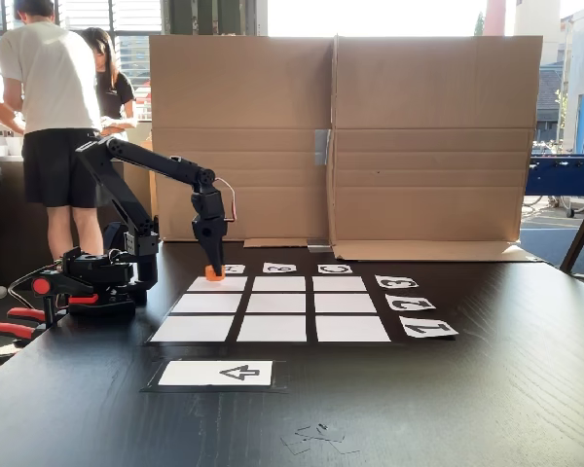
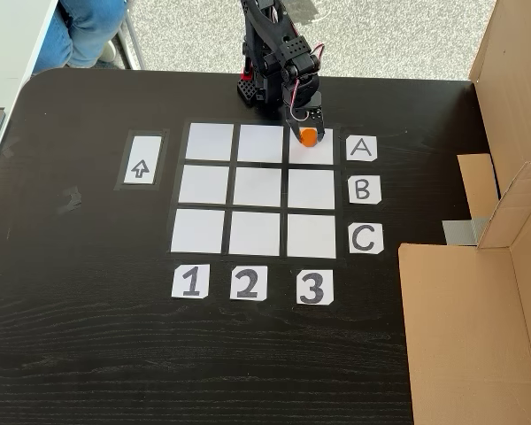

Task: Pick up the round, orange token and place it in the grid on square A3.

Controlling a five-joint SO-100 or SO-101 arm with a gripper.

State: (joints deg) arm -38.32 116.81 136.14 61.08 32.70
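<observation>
The orange token (image 1: 214, 273) (image 2: 309, 136) is at the tip of my gripper (image 1: 214, 269) (image 2: 307, 131), which is shut on it. It hangs at the grid's (image 1: 273, 304) (image 2: 257, 188) corner, over square A3 (image 1: 220, 285) (image 2: 311, 152), the far-left cell in a fixed view and the top-right cell in the other. The token sits low over the cell's edge nearest the arm. I cannot tell whether it touches the paper. The A card (image 2: 361, 148) lies beside this cell, and the 3 card (image 2: 313, 287) lies at the end of its column.
A white card with a black arrow (image 1: 216, 373) (image 2: 140, 169) lies apart from the grid. A folded cardboard wall (image 1: 341, 136) (image 2: 478, 319) stands along one table side. The arm's base (image 1: 97, 282) is clamped at the table edge with red clamps (image 1: 15, 326). People (image 1: 49, 117) stand behind.
</observation>
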